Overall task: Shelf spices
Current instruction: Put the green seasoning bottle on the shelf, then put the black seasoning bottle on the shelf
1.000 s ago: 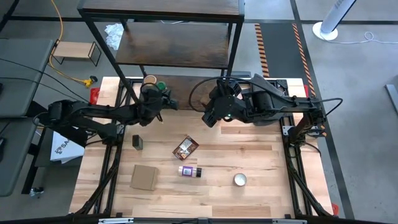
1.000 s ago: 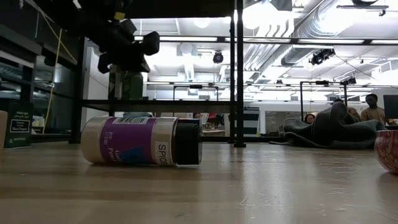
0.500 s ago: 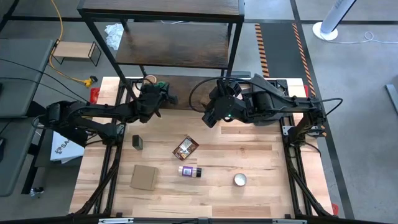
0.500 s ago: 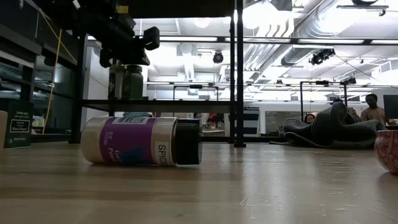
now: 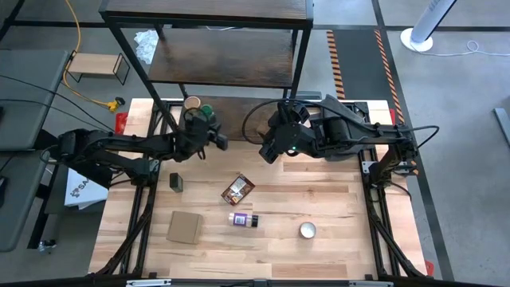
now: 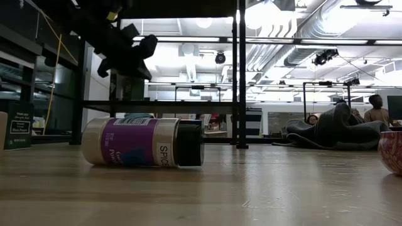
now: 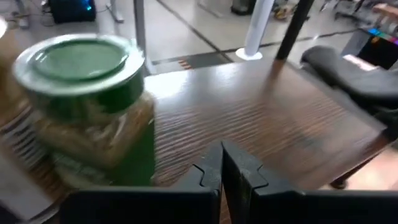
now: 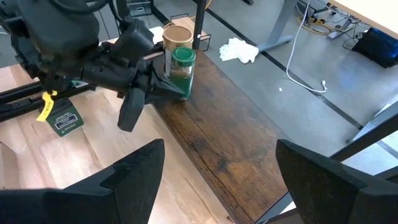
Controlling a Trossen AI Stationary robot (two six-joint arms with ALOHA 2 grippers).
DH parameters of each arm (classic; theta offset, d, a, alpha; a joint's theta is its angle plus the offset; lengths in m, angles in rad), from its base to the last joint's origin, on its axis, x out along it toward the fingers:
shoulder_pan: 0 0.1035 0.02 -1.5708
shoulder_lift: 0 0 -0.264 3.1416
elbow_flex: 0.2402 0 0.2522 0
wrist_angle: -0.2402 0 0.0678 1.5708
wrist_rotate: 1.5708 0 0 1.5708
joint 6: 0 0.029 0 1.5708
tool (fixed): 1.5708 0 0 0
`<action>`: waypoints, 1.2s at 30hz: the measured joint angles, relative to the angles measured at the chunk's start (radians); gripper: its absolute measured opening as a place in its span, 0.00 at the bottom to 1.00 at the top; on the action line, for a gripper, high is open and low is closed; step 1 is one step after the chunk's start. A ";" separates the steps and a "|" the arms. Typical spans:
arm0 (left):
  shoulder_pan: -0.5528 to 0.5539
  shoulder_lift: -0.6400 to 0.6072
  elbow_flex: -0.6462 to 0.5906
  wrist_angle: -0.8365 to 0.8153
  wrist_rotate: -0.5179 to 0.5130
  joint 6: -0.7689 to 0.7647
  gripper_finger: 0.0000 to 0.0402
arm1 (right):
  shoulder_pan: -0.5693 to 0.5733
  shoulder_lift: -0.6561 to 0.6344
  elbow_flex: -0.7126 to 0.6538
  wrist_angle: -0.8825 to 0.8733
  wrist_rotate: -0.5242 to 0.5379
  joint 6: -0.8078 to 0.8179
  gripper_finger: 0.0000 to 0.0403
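Shelf (image 5: pixel 219 60): tall rack, dark brown boards in thin black frame, at the table's far edge. On its lowest board, green-lidded jar (image 8: pixel 183 68) upright, touching tan-lidded jar (image 8: pixel 177 38) behind it. Left gripper (image 5: pixel 217 140) clenched empty, just beside the green jar. Right gripper (image 5: pixel 267 151) spread wide, empty, over the board's front edge. On the table: dark-capped jar (image 6: pixel 143 142) on its side, purple-white label; brown-orange pouch (image 5: pixel 238 188); small dark tin (image 5: pixel 176 182).

The left gripper (image 5: pixel 217 140), closed and empty, now sits withdrawn from the green-lidded jar (image 5: pixel 206 111), which stands uncovered on the shelf (image 5: pixel 255 112).
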 joint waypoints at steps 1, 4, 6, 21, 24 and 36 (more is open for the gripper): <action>0.001 0.000 0.000 -0.017 -0.004 -0.008 0.00 | 0.000 0.000 0.000 0.000 0.000 -0.002 0.75; 0.003 0.000 0.000 -0.082 -0.032 -0.074 0.00 | 0.000 0.000 0.000 0.000 0.000 -0.006 0.75; 0.003 0.000 0.000 -0.099 -0.062 -0.109 0.00 | 0.000 0.000 0.000 0.000 0.000 -0.007 0.75; 0.067 0.000 0.000 -0.065 -0.151 -0.121 0.00 | 0.000 0.000 0.000 0.000 0.001 -0.008 0.75; 0.092 0.000 0.000 -0.036 -0.151 -0.119 0.00 | 0.000 0.000 0.000 0.000 0.000 -0.005 0.75; 0.057 -0.051 0.001 0.201 0.085 0.120 0.00 | 0.000 0.000 0.000 -0.008 0.000 -0.008 0.75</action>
